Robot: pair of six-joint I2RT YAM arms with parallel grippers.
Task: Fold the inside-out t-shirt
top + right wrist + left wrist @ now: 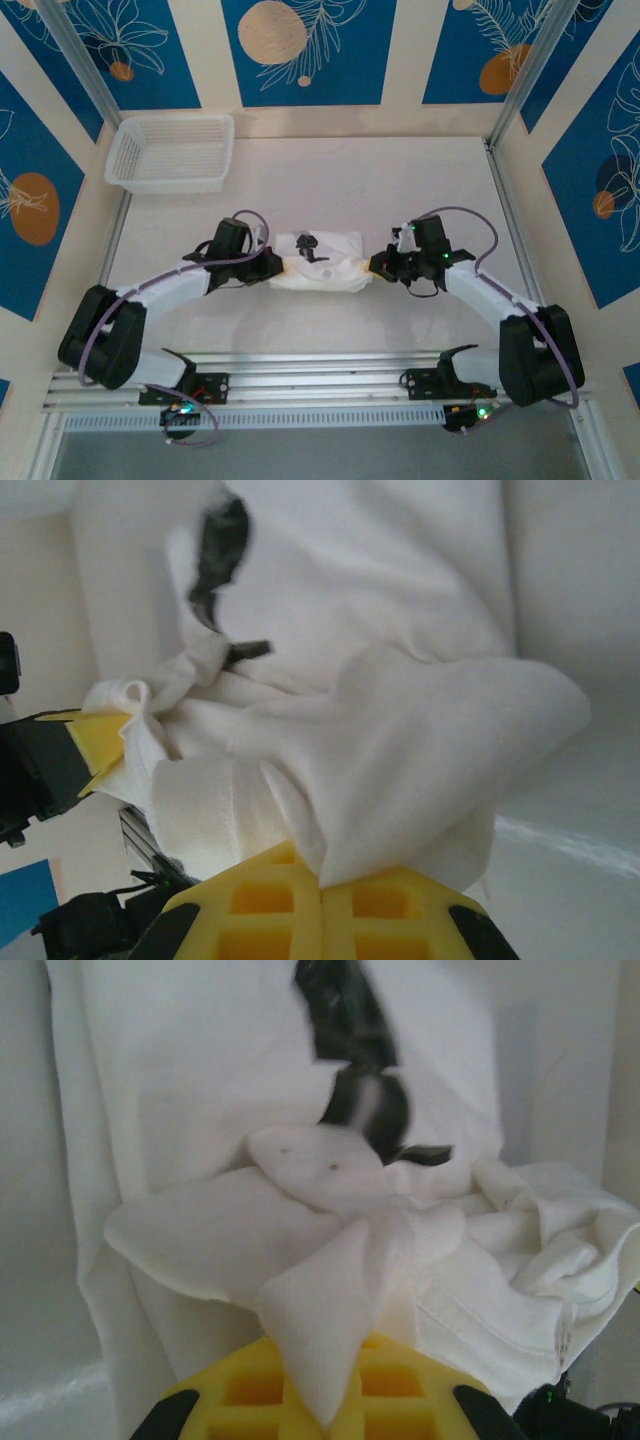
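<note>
The white t-shirt point(318, 265) hangs bunched and stretched between the two arms at the table's middle, a dark mark point(308, 243) on its upper side. My left gripper point(280, 265) is shut on the t-shirt's left end; in the left wrist view a pinched fold of the t-shirt point(330, 1330) runs down between the yellow pads point(250, 1390). My right gripper point(368, 266) is shut on the right end; in the right wrist view the t-shirt point(400, 770) enters the closed yellow pads point(380, 905). The left gripper's yellow pad point(100, 742) shows at that view's left edge.
A white mesh basket point(172, 152) stands at the table's back left corner. Aluminium rails point(320, 375) run along the near edge by the arm bases. Metal frame posts rise at the back left point(80, 70) and back right point(530, 70).
</note>
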